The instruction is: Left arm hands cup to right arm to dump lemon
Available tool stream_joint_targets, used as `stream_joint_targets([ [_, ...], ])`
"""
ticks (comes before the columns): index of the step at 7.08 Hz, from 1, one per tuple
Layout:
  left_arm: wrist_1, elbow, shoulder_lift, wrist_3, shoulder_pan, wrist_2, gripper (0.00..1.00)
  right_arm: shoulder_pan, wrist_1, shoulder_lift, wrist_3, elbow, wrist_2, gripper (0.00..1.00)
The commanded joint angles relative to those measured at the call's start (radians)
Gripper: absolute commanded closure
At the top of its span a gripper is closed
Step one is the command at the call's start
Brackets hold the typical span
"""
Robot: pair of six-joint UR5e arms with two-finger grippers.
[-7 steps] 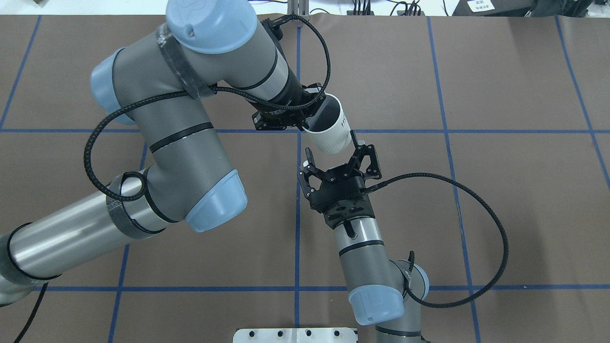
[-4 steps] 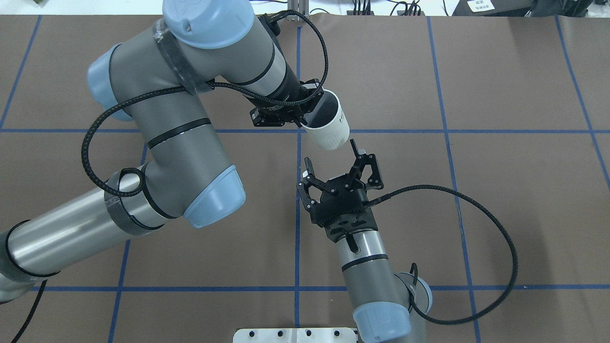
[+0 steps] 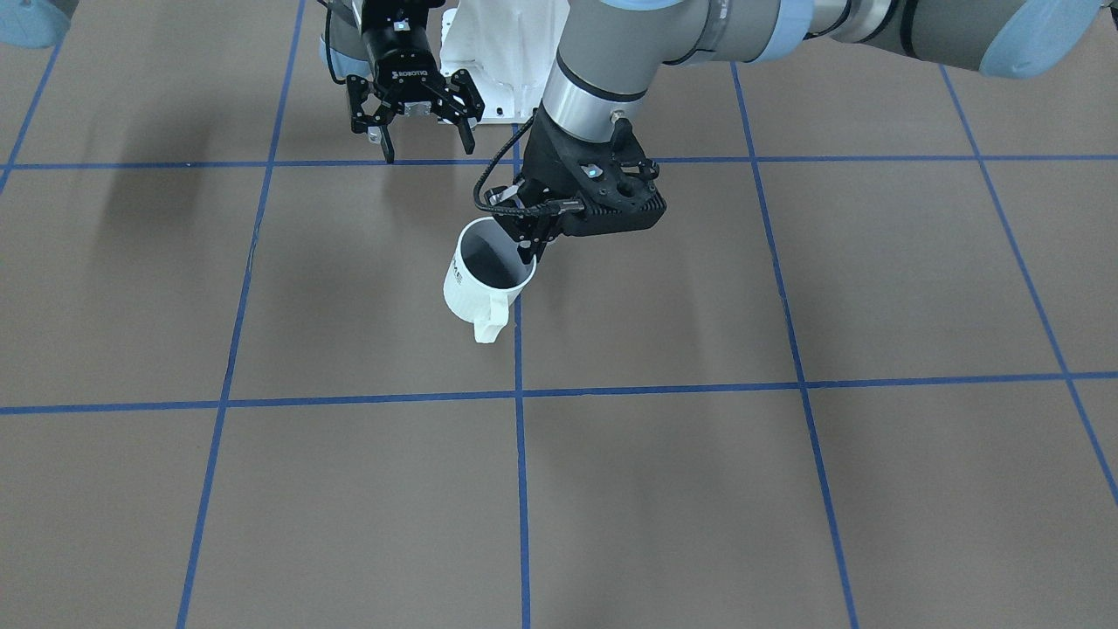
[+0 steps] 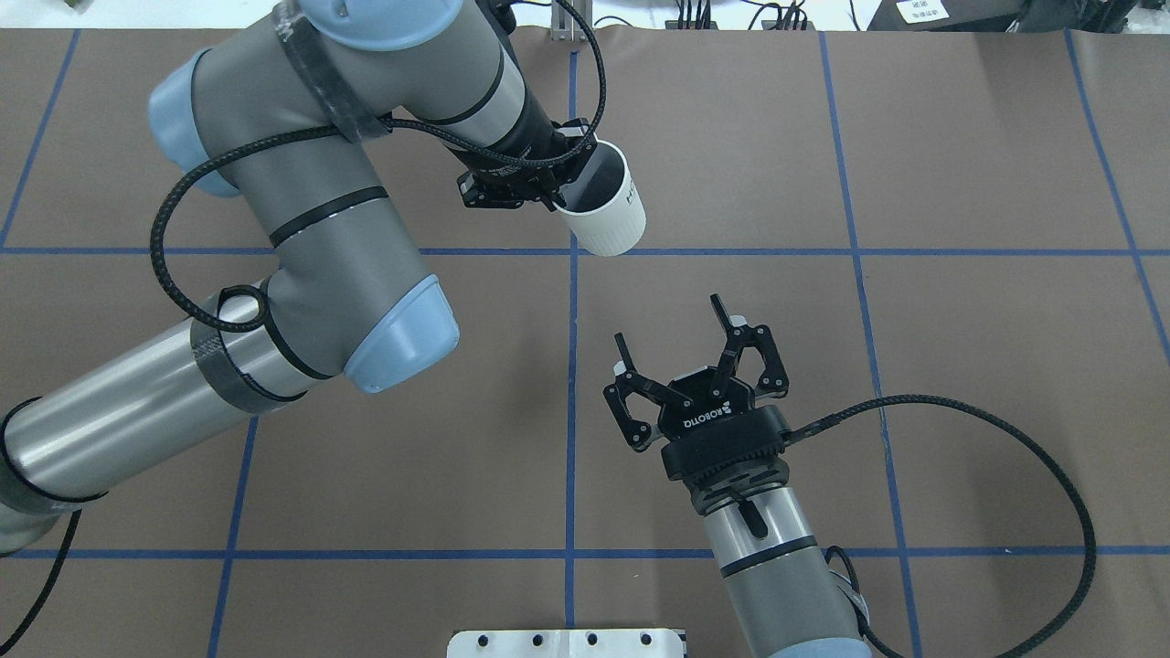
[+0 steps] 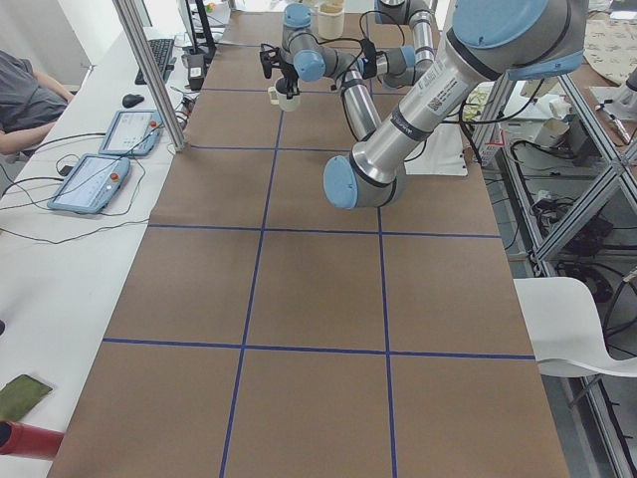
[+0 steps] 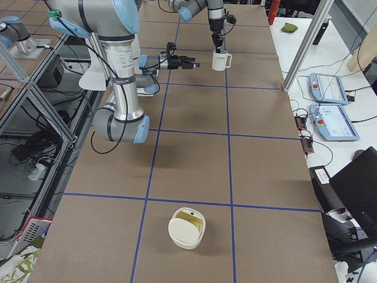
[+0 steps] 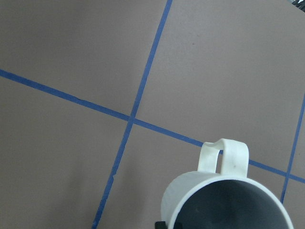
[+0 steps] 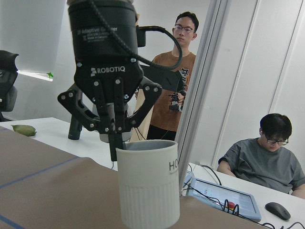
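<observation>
The white cup hangs upright from my left gripper, which is shut on its rim at the far middle of the table. The front view shows the cup with its handle turned away from the robot. The left wrist view shows the cup's dark grey inside; no lemon shows in it. My right gripper is open and empty, well short of the cup, fingers toward it. Through the right wrist view the cup stands ahead with the left gripper on its rim.
A brown table cover with blue tape lines. A white bowl with something yellowish in it sits far along the table on the robot's right. Operators, tablets and posts stand along the far edge.
The left arm has carried the cup farther from the robot. The right gripper has drawn back toward the robot and to the right, still open. The gap between them has widened.
</observation>
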Motion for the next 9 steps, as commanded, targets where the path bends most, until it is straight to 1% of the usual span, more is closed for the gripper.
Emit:
stream_joint_targets([
  [1,0.009,0.012,0.004,0.080,-0.025,-0.001,1.00,0.016,0.066,-0.011,0.032,0.007,-0.001,0.01],
  [3,0.014,0.023,0.012,0.111,-0.054,-0.010,1.00,0.075,0.063,-0.030,0.032,0.006,0.003,0.01],
  [4,0.016,0.031,0.017,0.146,-0.056,-0.010,1.00,0.124,0.059,-0.031,0.032,0.004,0.040,0.01],
  [5,0.019,0.032,0.018,0.153,-0.060,-0.009,1.00,0.163,0.030,-0.036,0.032,0.004,0.060,0.02],
  [8,0.017,0.023,0.072,0.226,-0.079,-0.010,1.00,0.273,-0.182,-0.021,0.034,0.006,0.062,0.03],
  [9,0.017,0.017,0.089,0.245,-0.085,-0.010,1.00,0.299,-0.208,-0.011,0.034,0.004,0.061,0.03],
])
